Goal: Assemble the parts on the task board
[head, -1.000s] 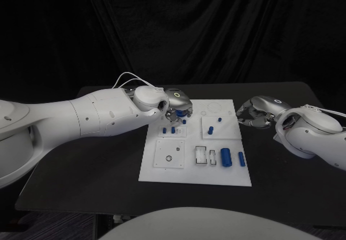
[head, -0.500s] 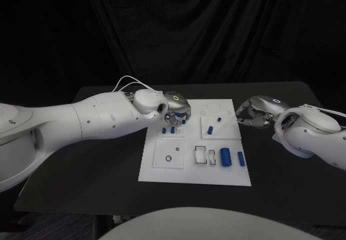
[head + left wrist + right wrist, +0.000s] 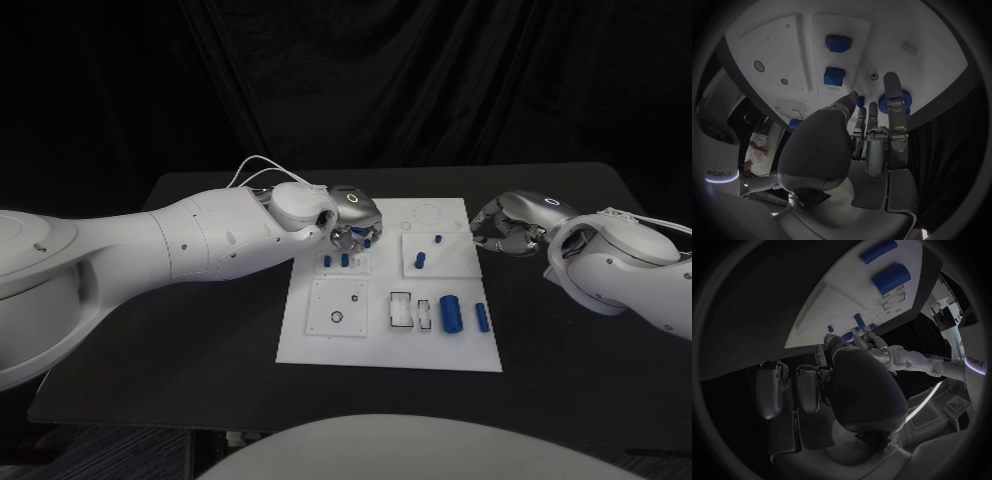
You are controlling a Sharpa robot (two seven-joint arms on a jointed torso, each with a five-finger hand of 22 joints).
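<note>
Two silver hands work at the far end of the white task board (image 3: 389,285), which lies in the middle of the black tabletop (image 3: 173,330). The left hand (image 3: 351,215) hovers over the board's far left corner, fingers (image 3: 893,100) pointing down at a small blue part (image 3: 359,228); whether they pinch it or merely touch it cannot be told, since the palm hides the contact in the head view and the fingers cover it in the wrist view. The right hand (image 3: 508,228) sits just off the board's right edge with fingers curled inward, apparently on nothing, though its palm is turned away. Other blue parts stay on the board: two short pegs (image 3: 336,261), a slanted peg (image 3: 420,260), a large cylinder (image 3: 451,313) and a slimmer one (image 3: 483,319) near the right edge.
</note>
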